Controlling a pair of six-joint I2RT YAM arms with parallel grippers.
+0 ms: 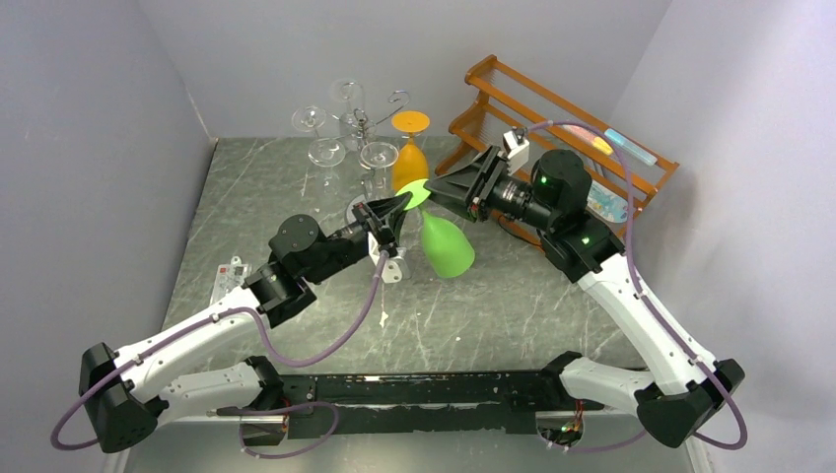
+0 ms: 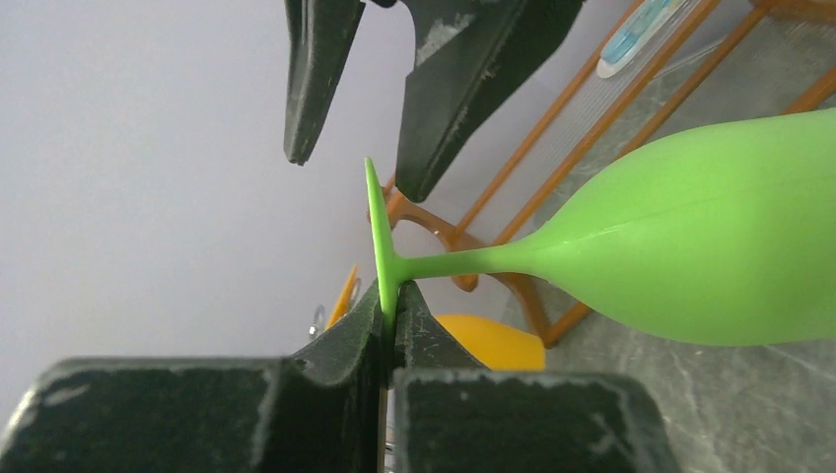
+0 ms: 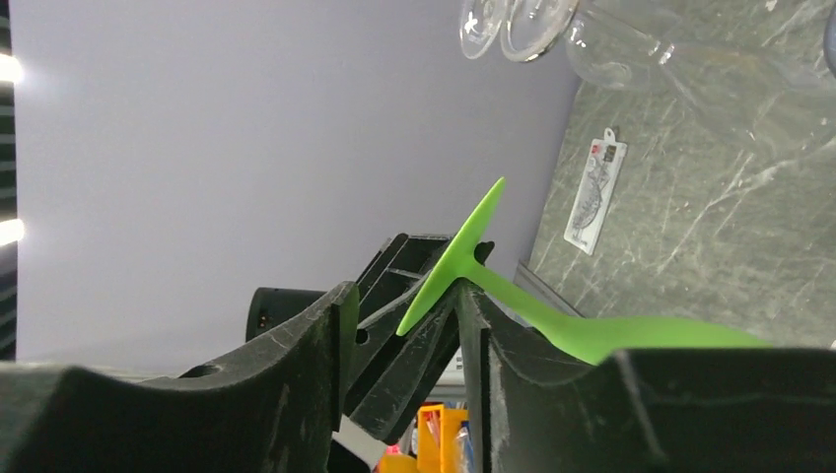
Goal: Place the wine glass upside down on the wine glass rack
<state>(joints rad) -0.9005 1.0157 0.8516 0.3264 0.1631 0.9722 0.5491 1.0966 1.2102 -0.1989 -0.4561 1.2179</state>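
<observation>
Marbled table (image 1: 513, 315) is bearing the chrome wine glass rack (image 1: 360, 123) at back. Left gripper (image 1: 387, 211) is pinching the green wine glass (image 1: 446, 246) by its foot (bowl down); right gripper (image 1: 434, 187) is straddling that foot, jaws spread.

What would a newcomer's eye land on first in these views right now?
The bright green wine glass, tilted in mid-air at the centre: the left end effector pinches its foot's rim, and the right end effector straddles that foot, open. Behind, an orange wine glass sits foot-up at the chrome wine glass rack.
</observation>
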